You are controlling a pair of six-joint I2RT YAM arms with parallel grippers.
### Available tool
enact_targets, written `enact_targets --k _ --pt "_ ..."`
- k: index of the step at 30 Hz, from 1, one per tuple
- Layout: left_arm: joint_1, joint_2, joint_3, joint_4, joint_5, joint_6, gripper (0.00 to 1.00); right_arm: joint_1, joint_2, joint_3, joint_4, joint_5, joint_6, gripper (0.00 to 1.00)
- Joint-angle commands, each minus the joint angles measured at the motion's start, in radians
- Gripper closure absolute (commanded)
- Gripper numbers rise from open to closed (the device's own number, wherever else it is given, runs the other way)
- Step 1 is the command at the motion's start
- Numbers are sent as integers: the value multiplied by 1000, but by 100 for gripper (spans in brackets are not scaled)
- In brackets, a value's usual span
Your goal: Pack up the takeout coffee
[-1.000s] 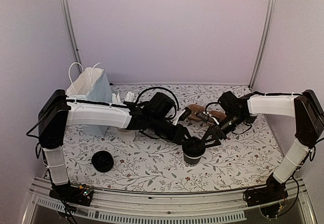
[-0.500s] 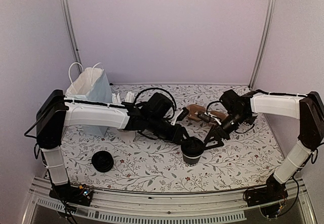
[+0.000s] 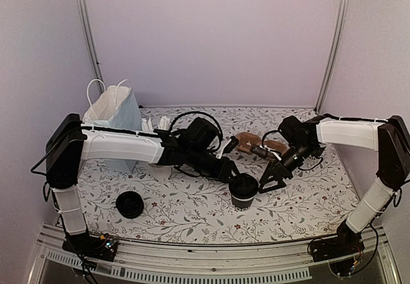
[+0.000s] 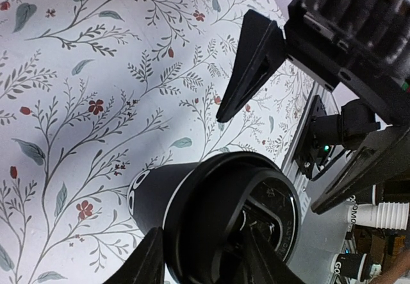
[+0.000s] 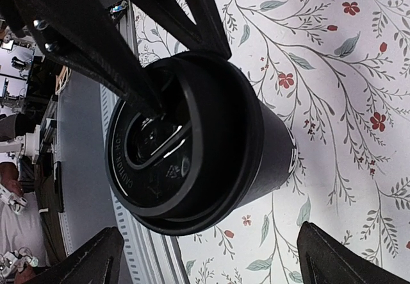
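The takeout coffee (image 3: 243,191), a black cup with a black lid, stands upright on the floral table near the middle front. My left gripper (image 3: 237,179) is at its lid from the left. In the left wrist view one finger (image 4: 149,259) is outside the cup (image 4: 211,220) and the other (image 4: 257,258) rests on the lid top, so the rim is pinched between them. My right gripper (image 3: 271,180) is open and empty, just right of the cup and apart from it. In the right wrist view the cup (image 5: 192,143) lies ahead of the wide-open right gripper (image 5: 211,265).
A white paper bag (image 3: 114,112) stands open at the back left. A low pile of loose black lids (image 3: 130,204) lies at the front left. A brown object (image 3: 256,142) lies behind the cup. The table's front rail (image 3: 211,258) is close to the cup.
My right gripper has drawn back from the cup's lid to the right and now stands apart from it. The left gripper and the cup have stayed in place.
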Motion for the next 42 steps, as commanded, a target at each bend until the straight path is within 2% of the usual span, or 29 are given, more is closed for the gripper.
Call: enact_targets --k 1,10,19,27,33,42 --pt "-4 21 -24 -108 -41 7 58 10 32 12 54 -51 48 3" --pt "-4 23 -30 -107 -40 3 59 10 100 27 93 14 112 9" --pt "-4 9 -55 -115 -60 -2 59 10 177 -7 137 246 152 19" --pt "-3 9 -114 -106 -62 -7 59 12 224 -39 160 394 163 23" --pt "-3 11 -130 -93 -67 -12 59 13 265 -40 170 433 167 24" --pt "-3 15 -180 -64 -90 -14 59 11 240 -26 218 460 179 26"
